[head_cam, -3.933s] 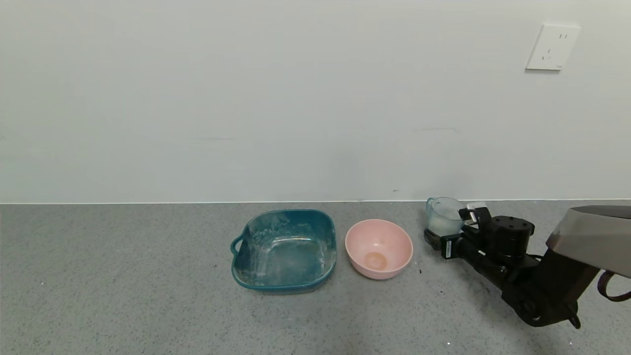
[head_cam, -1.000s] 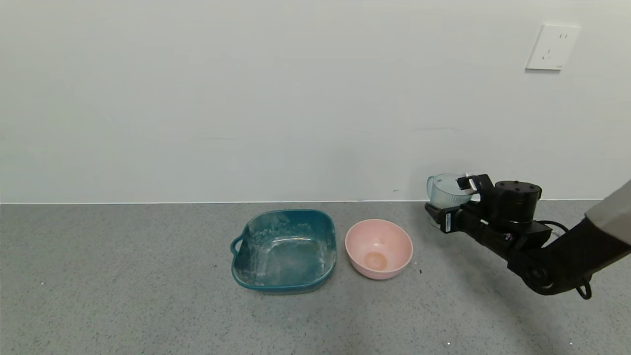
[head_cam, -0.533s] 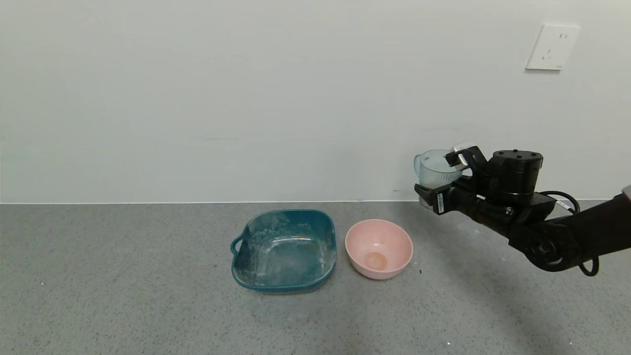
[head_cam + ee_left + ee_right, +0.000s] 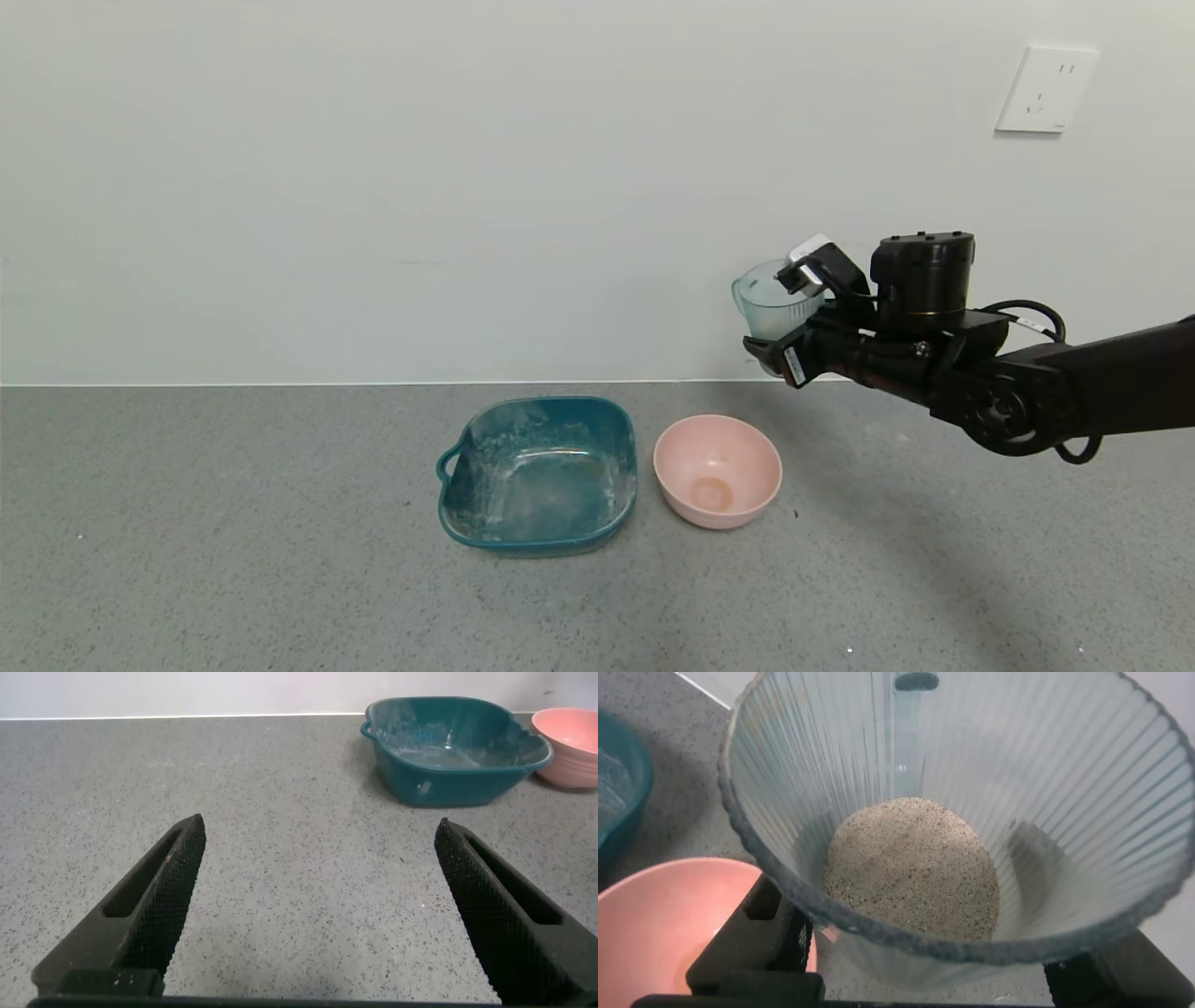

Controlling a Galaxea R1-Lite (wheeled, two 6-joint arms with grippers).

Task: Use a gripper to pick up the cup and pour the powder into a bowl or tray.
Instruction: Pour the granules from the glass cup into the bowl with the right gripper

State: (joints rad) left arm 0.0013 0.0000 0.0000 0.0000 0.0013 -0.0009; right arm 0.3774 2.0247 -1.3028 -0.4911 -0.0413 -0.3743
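Note:
My right gripper (image 4: 794, 313) is shut on the ribbed pale blue-green cup (image 4: 771, 303) and holds it upright in the air, up and to the right of the pink bowl. In the right wrist view the cup (image 4: 1046, 812) fills the frame, with beige speckled powder (image 4: 910, 868) lying in its bottom. The dark teal rounded-square tray (image 4: 539, 473), smeared with white powder, sits on the counter to the left of the pink bowl; it also shows in the left wrist view (image 4: 453, 751). My left gripper (image 4: 318, 873) is open and empty over bare counter, well short of the tray.
A round pink bowl (image 4: 717, 469) with a tan spot inside stands right of the tray, below and left of the cup; it also shows in the right wrist view (image 4: 663, 924). Grey speckled counter (image 4: 233, 579) meets a white wall. A wall socket (image 4: 1046, 89) is at the upper right.
My right gripper has lifted the cup off the counter and carried it up and to the left, toward the pink bowl. The tray and bowl have not moved.

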